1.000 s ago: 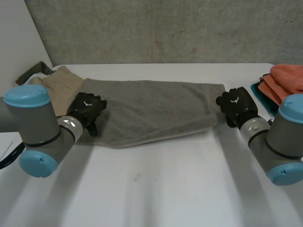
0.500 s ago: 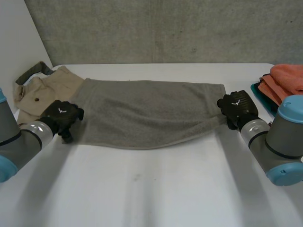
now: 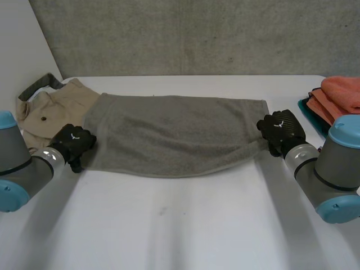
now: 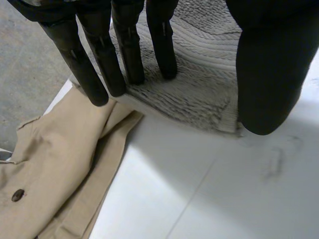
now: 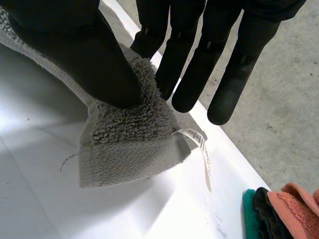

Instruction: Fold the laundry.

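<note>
At towel corner, right hand pinches

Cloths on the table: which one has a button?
The beige garment, with a dark button on it; the grey towel and the orange cloths have none.

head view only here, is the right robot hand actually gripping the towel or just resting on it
observer: Gripping. The right robot hand pinches a bunched fold near the grey towel's corner between its thumb and a finger.
operator: and the left one
observer: The left robot hand has straight fingers pressing on the towel's edge, with the thumb apart beside its corner. No pinch.
operator: anything loose at the right corner
observer: A white label sticks out from that corner.
</note>
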Action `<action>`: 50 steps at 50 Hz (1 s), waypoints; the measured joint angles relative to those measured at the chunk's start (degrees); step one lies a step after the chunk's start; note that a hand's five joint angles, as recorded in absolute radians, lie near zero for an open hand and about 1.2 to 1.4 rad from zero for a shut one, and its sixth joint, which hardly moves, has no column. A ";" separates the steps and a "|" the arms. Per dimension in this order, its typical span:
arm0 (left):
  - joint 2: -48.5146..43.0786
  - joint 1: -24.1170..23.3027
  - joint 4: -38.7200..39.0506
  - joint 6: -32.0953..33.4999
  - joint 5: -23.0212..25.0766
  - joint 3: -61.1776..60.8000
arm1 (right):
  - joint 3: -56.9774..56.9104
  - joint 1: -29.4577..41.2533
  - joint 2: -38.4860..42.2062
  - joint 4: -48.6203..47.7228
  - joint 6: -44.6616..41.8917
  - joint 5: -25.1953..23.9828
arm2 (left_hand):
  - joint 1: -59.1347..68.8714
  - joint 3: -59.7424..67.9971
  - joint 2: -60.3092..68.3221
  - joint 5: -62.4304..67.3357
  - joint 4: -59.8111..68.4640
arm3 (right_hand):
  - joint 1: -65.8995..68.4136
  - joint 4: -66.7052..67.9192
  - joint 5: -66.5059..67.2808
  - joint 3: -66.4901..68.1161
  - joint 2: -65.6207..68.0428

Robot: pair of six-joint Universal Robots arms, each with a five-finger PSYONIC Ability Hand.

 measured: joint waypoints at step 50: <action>16.86 -5.76 -37.69 8.91 -2.09 -0.81 | -7.68 -8.53 -8.31 46.02 -24.10 -7.41 | 33.24 34.89 35.08 33.19 35.11 | 0.00 0.00 0.00 0.00 0.00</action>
